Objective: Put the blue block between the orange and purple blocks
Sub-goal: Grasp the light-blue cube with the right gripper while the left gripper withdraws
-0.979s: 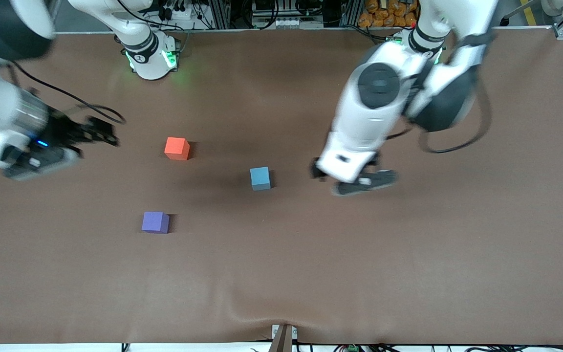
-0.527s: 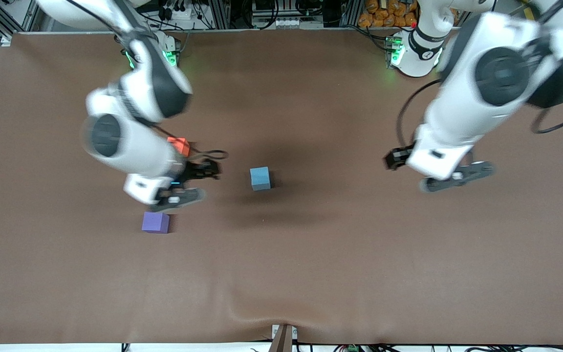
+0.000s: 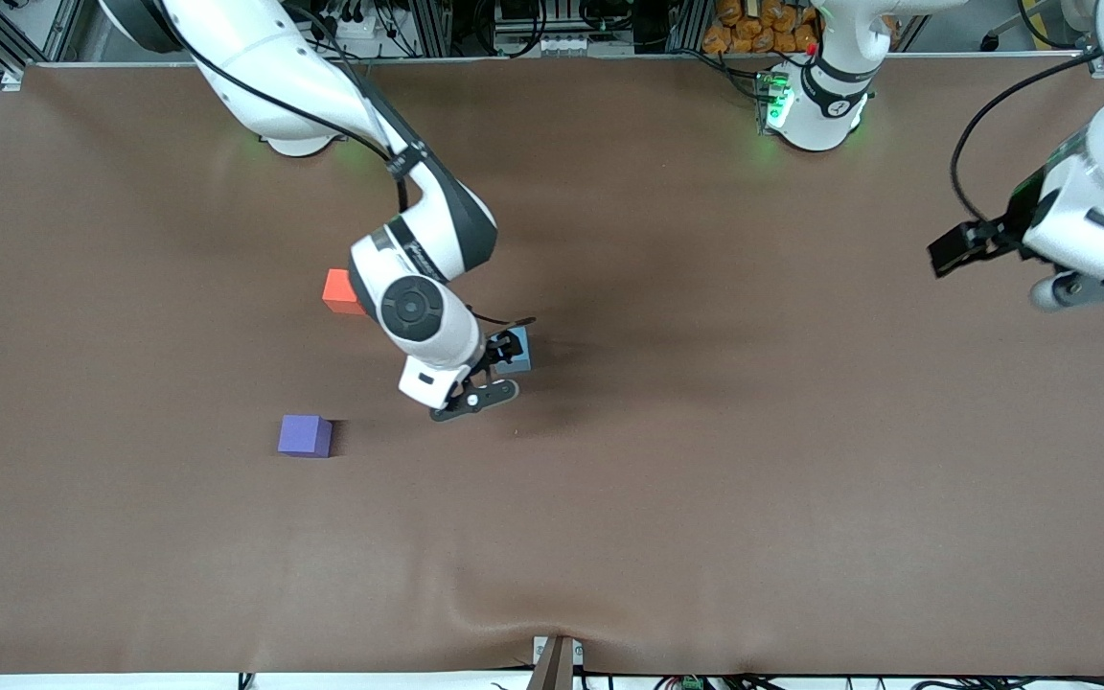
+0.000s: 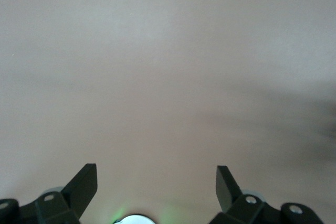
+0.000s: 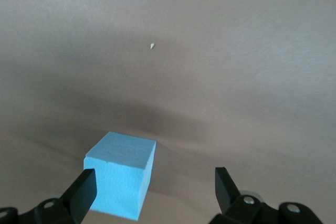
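Right gripper (image 3: 493,369) descending, fingers (image 5: 84,188) spread, toward blue block (image 5: 122,174).

There are three little blocks on the brown table (image 3: 801,479): one blue block (image 3: 517,351), one orange block (image 3: 337,292) and one purple block (image 3: 304,436). There are two robot arms with one claw each, so two claws in all. The blue one sits right under the right gripper (image 3: 493,369), the orange and purple ones lie a bit away from it, and the left gripper (image 3: 1012,251) has no block near it.
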Controlling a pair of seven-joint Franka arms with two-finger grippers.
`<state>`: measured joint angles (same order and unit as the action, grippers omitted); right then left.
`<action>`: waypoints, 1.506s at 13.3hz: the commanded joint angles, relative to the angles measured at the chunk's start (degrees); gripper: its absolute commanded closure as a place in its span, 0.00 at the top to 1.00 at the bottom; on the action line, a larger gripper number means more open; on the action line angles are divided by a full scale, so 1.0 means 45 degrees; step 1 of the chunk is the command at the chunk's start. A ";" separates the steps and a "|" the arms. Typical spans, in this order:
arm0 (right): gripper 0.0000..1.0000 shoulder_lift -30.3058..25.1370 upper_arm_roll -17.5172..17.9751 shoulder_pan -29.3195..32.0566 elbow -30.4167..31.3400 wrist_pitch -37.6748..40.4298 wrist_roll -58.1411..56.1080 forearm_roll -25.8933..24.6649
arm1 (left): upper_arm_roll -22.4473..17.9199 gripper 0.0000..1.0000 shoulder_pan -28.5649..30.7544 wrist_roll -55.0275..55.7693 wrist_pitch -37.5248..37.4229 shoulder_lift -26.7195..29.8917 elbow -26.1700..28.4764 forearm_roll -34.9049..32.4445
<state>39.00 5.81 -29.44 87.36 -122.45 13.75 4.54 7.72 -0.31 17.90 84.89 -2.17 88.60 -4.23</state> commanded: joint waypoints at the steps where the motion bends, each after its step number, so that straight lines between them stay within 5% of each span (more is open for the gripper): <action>1: 1.00 0.0277 -0.0118 -0.0468 -0.0409 0.0103 0.0885 -0.0188 | 0.0159 1.00 0.0770 -0.0617 0.0217 0.0969 0.1188 0.0158; 14: 1.00 0.0883 -0.0157 -0.1445 -0.0195 0.0083 0.1982 -0.1650 | 0.0042 1.00 0.2294 -0.3037 0.1291 0.1908 0.2361 0.1272; 16: 0.74 0.0903 -0.0157 -0.1485 -0.0195 0.0122 0.2178 -0.1789 | 0.0061 1.00 0.2859 -0.3972 0.1310 0.2026 0.2400 0.1311; 17: 0.26 0.0903 -0.0157 -0.1486 -0.0233 0.0161 0.2275 -0.1983 | 0.0081 1.00 0.2842 -0.4093 0.1310 0.2006 0.2361 0.1311; 19: 0.00 0.0825 -0.0138 -0.1350 -0.0331 0.0239 0.2609 -0.2044 | 0.0159 1.00 0.2841 -0.3899 0.1271 0.1967 0.2400 0.1311; 20: 0.00 0.0631 -0.0138 -0.1213 -0.0331 0.0317 0.2570 -0.2024 | 0.0159 1.00 0.2841 -0.3899 0.1252 0.1928 0.2400 0.1311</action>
<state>42.74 5.42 -35.40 86.65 -122.21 23.81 -2.74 7.84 11.86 1.03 89.79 5.25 97.78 0.55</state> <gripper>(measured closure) 0.449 0.000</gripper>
